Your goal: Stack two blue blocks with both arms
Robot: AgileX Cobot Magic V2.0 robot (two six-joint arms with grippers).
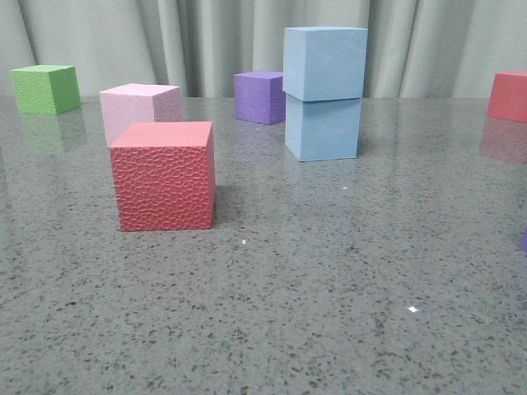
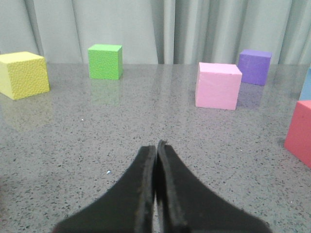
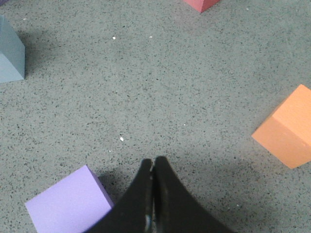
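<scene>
two blue blocks are stacked: upper blue block (image 1: 325, 63) sits on lower blue block (image 1: 323, 127), slightly offset, toward the far middle of the grey speckled table (image 1: 329, 280). neither arm shows in the front view. left gripper (image 2: 156, 145) has its fingers pressed together, holding nothing, hovering over bare tabletop; right gripper (image 3: 153, 162) likewise pressed together and empty. around the stack: purple cube (image 1: 259, 96) just behind and to its left, pink cube (image 1: 140, 105) further left, textured red cube (image 1: 165, 174) in front of the pink one and overlapping it in view, green cube (image 1: 45, 88) at far left, another red cube (image 1: 508, 95) at the right edge. left wrist view adds a yellow cube (image 2: 23, 74). right wrist view shows a lilac cube (image 3: 68, 204) just beside the fingers and an orange cube (image 3: 286, 128) well apart. grey curtain (image 1: 206, 37) behind. nothing between the grippers and the stack. no readable labels or writing.
</scene>
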